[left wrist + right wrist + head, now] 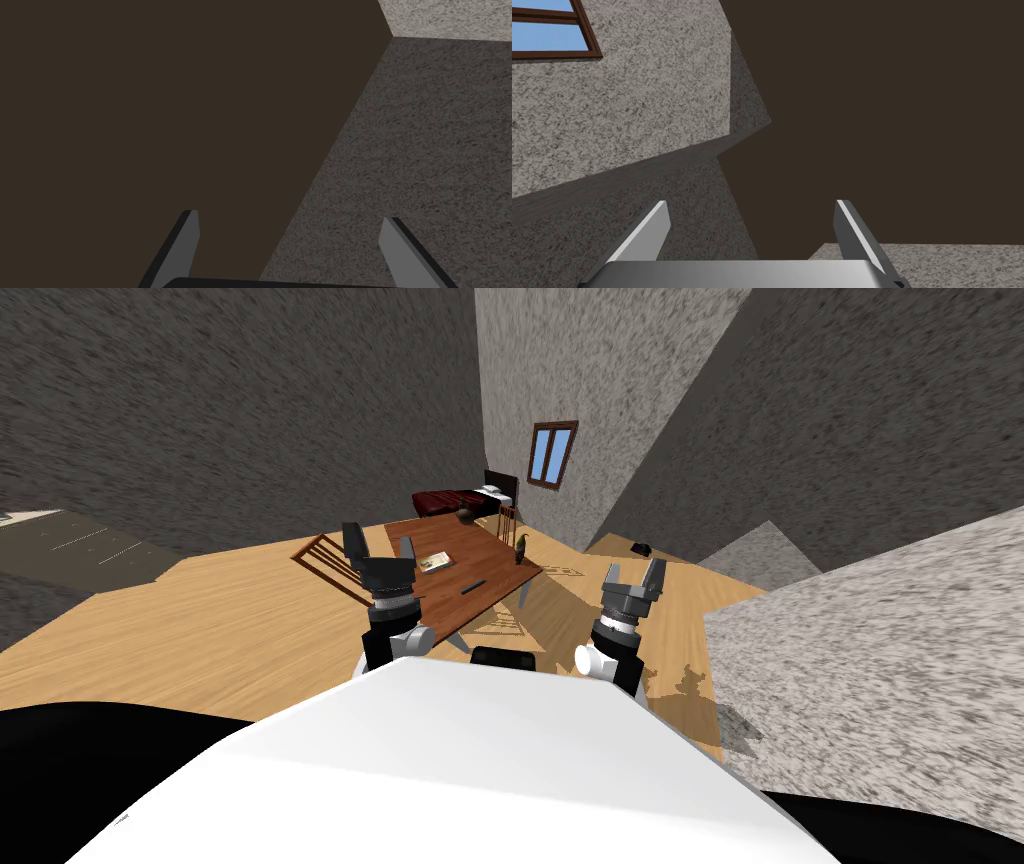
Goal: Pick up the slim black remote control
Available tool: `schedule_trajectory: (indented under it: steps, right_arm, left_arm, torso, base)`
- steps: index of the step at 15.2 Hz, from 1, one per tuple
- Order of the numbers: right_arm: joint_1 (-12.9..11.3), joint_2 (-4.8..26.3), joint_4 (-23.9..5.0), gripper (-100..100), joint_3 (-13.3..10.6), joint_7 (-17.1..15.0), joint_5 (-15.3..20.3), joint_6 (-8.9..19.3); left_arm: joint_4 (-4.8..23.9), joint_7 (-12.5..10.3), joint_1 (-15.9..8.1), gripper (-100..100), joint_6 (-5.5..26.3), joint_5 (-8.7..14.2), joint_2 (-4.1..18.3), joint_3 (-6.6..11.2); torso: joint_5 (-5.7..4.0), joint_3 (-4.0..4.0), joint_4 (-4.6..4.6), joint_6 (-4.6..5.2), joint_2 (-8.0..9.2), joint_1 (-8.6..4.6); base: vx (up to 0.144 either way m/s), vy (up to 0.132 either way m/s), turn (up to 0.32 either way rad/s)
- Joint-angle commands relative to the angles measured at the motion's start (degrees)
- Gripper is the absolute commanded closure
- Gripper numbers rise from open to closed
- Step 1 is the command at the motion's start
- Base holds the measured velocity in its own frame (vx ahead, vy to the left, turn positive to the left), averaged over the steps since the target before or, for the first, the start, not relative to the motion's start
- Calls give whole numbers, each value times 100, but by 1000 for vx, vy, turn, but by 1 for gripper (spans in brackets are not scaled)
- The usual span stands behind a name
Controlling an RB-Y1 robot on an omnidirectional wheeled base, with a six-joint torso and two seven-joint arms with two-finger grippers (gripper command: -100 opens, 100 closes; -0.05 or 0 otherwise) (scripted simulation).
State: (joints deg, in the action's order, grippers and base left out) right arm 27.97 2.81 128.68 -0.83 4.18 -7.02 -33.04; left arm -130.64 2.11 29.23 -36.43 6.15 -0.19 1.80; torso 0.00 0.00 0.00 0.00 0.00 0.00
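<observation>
A slim black remote control (472,586) lies on a brown wooden table (490,563) ahead of me, near the table's front right edge. My left gripper (380,545) is raised in front of the table's near left corner, open, nothing between its fingers (186,240). To the right of the table, over the floor, my right gripper (633,576) is also open and holds nothing, fingers (646,231) spread. Both grippers are well short of the remote.
On the table lie a book (435,561), a dark round object (464,516) at the far end and a dark bottle-like figure (520,550) by the right edge. A wooden chair (325,558) stands at the table's left. A bed (455,500) sits behind. A grey wall block (880,648) rises at right.
</observation>
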Motion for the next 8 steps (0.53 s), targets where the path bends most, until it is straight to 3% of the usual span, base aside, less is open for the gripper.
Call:
schedule_trajectory:
  steps: [1, 2, 3, 5, 8]
  right_arm:
    - [0, 0, 0, 0, 0, 0, 0, 0]
    - [-1, 0, 0, 0, 0, 0, 0, 0]
    - [-1, -1, 0, 0, -1, 0, 0, 0]
    - [-1, -1, 0, 0, -1, 0, 0, 0]
    - [-1, -1, 0, 0, -1, 0, 0, 0]
  left_arm:
    - [48, -22, -12, -100, 86, 21, 209, 26]
    - [97, -45, -23, -100, 174, 42, 357, 53]
    - [97, -45, -23, -100, 174, 42, 357, 53]
    - [241, -112, -58, -100, 432, 104, 650, 132]
    - [334, -155, -80, -100, 599, 145, 801, 182]
  torso:
    - [0, 0, 0, 0, 0, 0]
    - [-1, 3, 1, 1, 7, -7]
    - [-4, 8, 3, 1, 15, -23]
    - [-8, 11, 4, 2, 18, -34]
    - [-6, 5, 2, 1, 9, -25]
  base:
    - [-31, -33, -36]
    - [-56, -87, -68]
    - [-54, -100, -40]
    - [-37, -82, -66]
    - [-8, -55, -59]
